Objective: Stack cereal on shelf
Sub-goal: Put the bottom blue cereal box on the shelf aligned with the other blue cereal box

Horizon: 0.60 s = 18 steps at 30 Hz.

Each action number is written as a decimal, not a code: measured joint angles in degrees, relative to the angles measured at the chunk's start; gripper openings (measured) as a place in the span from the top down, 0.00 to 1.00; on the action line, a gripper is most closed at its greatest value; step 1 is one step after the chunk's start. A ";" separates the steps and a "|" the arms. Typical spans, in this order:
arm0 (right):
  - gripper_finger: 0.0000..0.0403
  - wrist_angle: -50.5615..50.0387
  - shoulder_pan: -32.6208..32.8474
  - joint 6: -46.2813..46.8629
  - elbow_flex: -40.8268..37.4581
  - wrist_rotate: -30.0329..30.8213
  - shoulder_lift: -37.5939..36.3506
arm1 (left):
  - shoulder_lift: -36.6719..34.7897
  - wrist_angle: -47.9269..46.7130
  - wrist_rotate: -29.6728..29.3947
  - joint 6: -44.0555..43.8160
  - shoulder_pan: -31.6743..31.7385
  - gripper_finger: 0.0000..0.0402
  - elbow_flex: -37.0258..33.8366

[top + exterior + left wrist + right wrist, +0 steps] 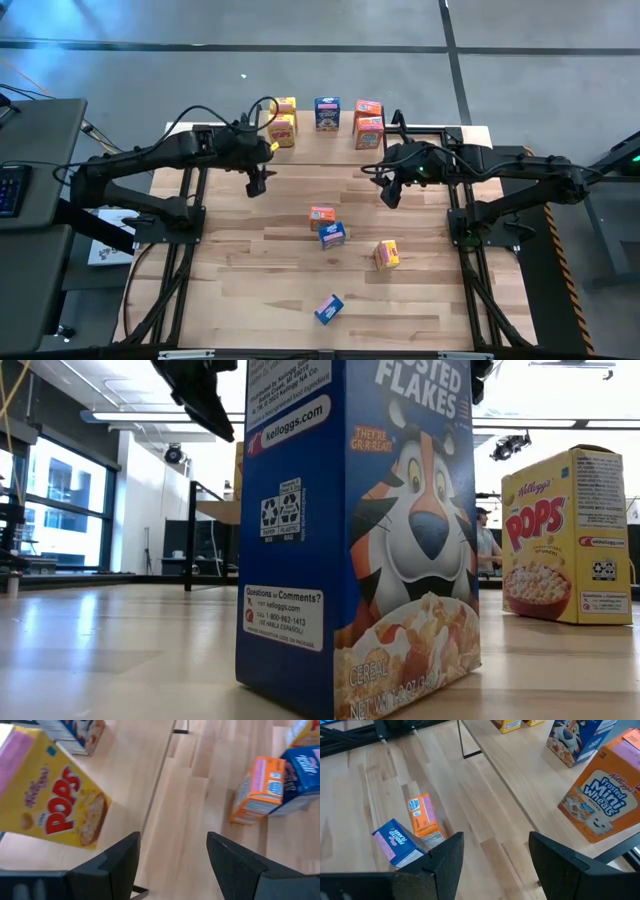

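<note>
Nearest the low camera we see a glossy blue cardboard Frosted Flakes box (360, 540) filling the centre, with a yellow Pops box (562, 538) at right. From above, five boxes stand on the light plank shelf (340, 140) at top centre: two yellow, one blue, two orange. Four lie on the grained wooden table (250, 280) in the lower middle. The left gripper (256, 184) and right gripper (390, 194) hover just below the shelf, both part-open and empty.
</note>
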 joint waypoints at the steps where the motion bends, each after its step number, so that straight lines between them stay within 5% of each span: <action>1: 0.46 -0.01 0.00 0.23 0.00 -0.02 0.00 | 0.00 0.00 0.00 -0.02 -0.46 0.45 0.00; 18: 0.41 1.10 0.00 1.84 0.00 -7.86 0.00 | 0.00 0.04 -0.10 -3.56 -6.37 0.45 0.00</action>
